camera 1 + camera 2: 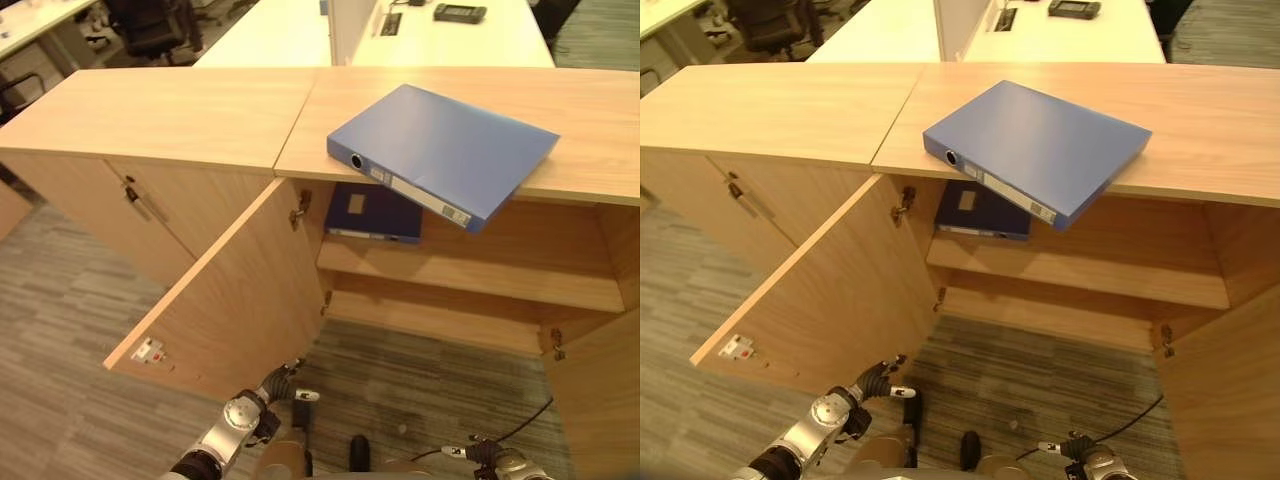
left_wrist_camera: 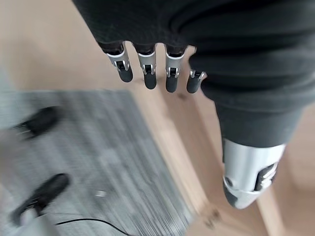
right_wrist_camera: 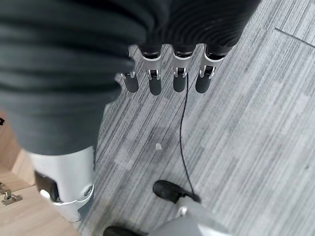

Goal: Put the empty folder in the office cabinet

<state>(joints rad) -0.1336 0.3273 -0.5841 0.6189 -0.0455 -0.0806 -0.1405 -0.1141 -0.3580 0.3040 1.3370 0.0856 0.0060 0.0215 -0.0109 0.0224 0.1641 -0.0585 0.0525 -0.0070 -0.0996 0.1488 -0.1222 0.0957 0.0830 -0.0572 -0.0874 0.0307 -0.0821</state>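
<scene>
Grey carpet fronts an open wooden office cabinet [image 1: 470, 290], where a blue folder [image 1: 440, 150] lies on the top at centre frame, overhanging the edge. At bottom left the left hand [image 1: 275, 385], and at bottom right the right hand [image 3: 167, 78], hang with fingers relaxed, empty.

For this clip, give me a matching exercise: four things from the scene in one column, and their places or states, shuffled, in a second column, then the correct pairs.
Things:
1. Large blue ring-binder folder
2. Dark blue folder
3. Light wooden cabinet door
4. Left hand

Places or states:
A. Swung open toward the robot
B. Lying on the upper shelf inside the cabinet
C. Low by the open door's edge, fingers relaxed, holding nothing
D. On the wooden cabinet top, one corner overhanging the front edge

Pairs: 1-D, 2-B, 3-A, 4-C
</scene>
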